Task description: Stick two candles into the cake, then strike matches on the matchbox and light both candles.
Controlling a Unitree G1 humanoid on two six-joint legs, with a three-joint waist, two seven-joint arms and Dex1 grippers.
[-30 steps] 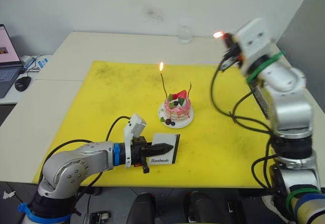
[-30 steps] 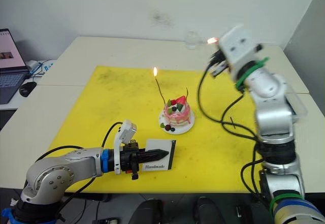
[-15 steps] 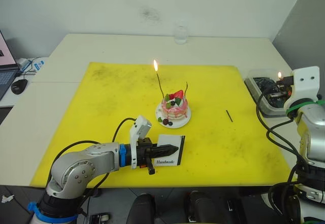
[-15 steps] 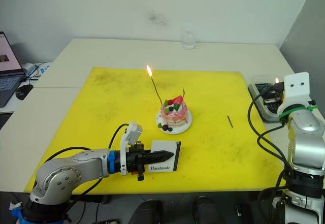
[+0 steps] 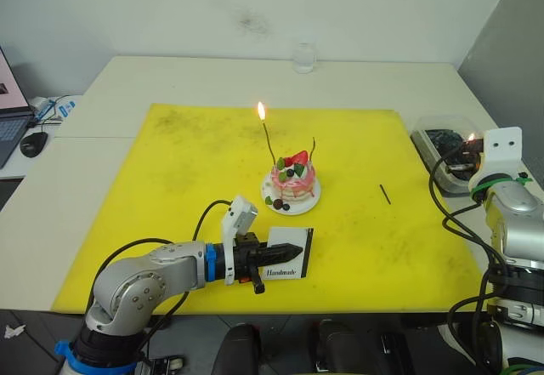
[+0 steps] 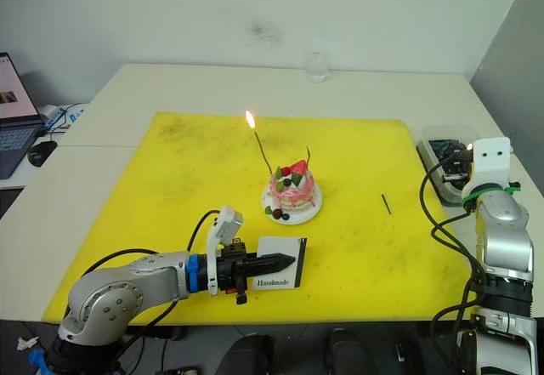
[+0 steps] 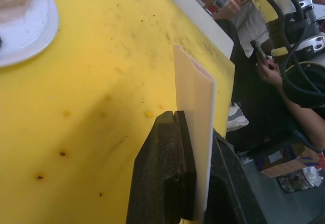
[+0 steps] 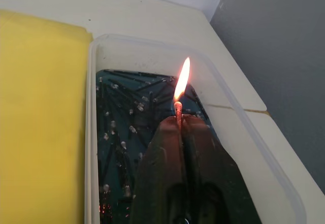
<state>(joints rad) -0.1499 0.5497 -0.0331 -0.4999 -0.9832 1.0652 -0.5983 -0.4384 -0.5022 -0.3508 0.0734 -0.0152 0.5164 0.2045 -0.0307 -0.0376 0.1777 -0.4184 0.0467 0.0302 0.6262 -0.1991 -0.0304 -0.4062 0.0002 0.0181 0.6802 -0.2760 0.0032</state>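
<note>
The pink cake (image 5: 294, 181) sits on its white plate (image 5: 311, 201) mid-mat. Two candles stand in it: the left candle (image 5: 268, 143) burns at its tip, the right candle (image 5: 312, 149) shows no flame. My left gripper (image 5: 286, 249) is shut on the white matchbox (image 5: 289, 260), held on edge at the mat's near side; the wrist view shows the matchbox (image 7: 195, 107) clamped between the fingers. A spare match (image 5: 384, 193) lies right of the cake. My right gripper (image 8: 179, 121) is shut on a burning match (image 8: 178, 111), over a clear tub (image 5: 439, 143).
A yellow mat (image 5: 170, 179) covers the table's middle. The tub (image 8: 152, 56) at the right edge holds several dark sticks. A glass (image 5: 303, 56) stands at the back. A mouse (image 5: 34, 142) lies far left. A person's arm (image 7: 289, 97) is beyond the table edge.
My right gripper has come down from high at the back to the tub on the right, match still burning. The left gripper keeps hold of the matchbox. The camera shifted.
</note>
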